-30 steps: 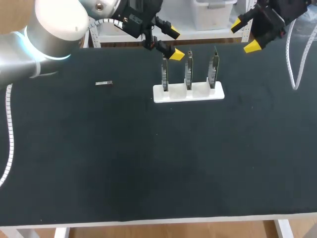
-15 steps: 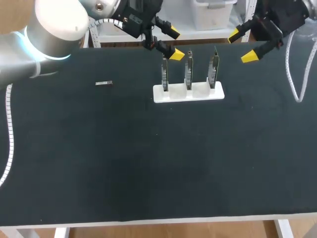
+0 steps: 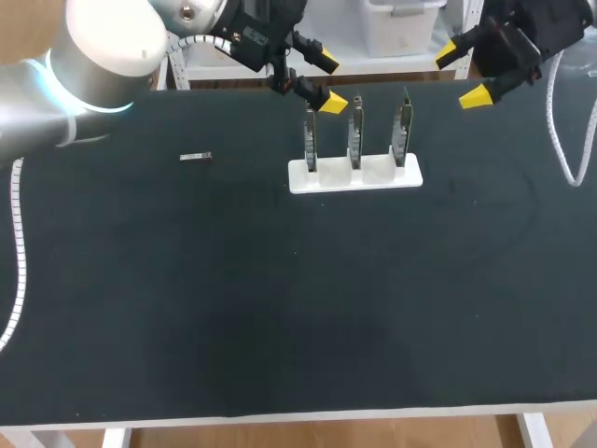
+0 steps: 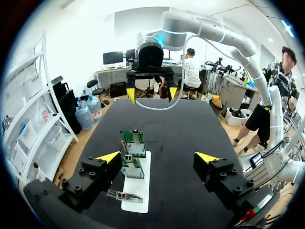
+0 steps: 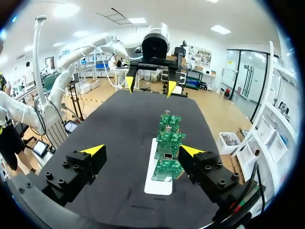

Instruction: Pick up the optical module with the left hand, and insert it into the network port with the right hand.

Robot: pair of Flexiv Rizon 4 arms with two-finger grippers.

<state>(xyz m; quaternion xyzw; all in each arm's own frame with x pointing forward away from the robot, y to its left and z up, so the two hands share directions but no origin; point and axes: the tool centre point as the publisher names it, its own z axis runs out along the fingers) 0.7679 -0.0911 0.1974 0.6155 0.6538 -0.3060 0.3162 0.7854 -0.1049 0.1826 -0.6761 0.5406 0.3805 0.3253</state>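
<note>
Apart, optical module (image 3: 196,157), upright boards (image 3: 355,131) in holder (image 3: 410,175)

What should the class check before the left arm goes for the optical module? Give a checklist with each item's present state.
1. The optical module lies free on the table: ok.
2. The left pincer is open and empty: ok.
3. The left pincer is over the module: not ok, it hangs by the boards, well aside of it.
4. The right pincer is open and empty: ok.
5. The boards stand upright in the white holder: ok.
6. The network port's place on the boards: ok, at the top edge.
</note>
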